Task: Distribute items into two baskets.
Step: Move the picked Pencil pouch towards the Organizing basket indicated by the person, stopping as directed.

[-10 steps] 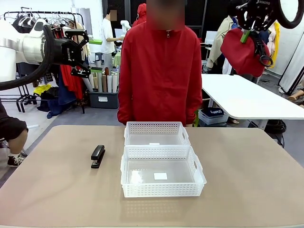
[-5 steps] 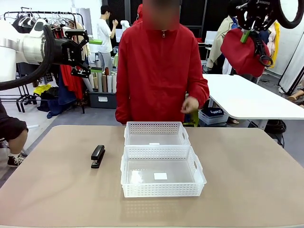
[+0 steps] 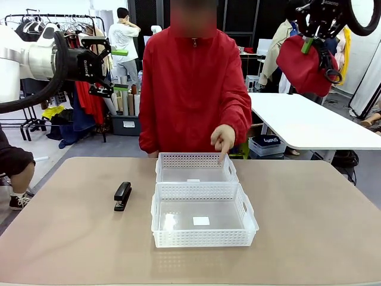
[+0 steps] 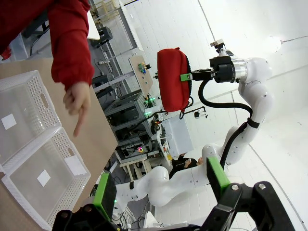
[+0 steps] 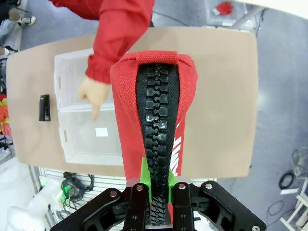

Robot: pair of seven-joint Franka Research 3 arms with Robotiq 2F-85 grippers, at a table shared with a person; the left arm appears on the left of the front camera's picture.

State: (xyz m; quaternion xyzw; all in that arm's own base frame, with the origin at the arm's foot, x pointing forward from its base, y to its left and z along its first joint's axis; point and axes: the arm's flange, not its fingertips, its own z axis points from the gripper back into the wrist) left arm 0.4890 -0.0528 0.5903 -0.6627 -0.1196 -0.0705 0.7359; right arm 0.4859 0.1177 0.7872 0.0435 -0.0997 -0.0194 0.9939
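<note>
High at the upper right, my right gripper (image 3: 308, 43) is shut on the red zip pouch (image 3: 302, 64), which hangs well above the table. The right wrist view shows the pouch (image 5: 159, 120) zipper-up between the green pads (image 5: 144, 177). The small black stapler (image 3: 122, 195) lies on the table, left of the two white baskets. The near basket (image 3: 202, 238) and the far basket (image 3: 193, 160) stand end to end at the table's middle, both empty. My left gripper (image 3: 113, 70) hangs open and empty, high at the upper left. A person's hand (image 3: 222, 138) points a finger down at the far basket's right end.
The person in a red jacket (image 3: 193, 89) stands at the far edge, behind the baskets. The tan tabletop (image 3: 309, 220) is bare to the right of the baskets and in front of them. A white table (image 3: 303, 122) stands beyond, at the right.
The person's hand has come forward from their side and now points down over the far basket. Neither arm has moved, and the stapler and the baskets lie as before.
</note>
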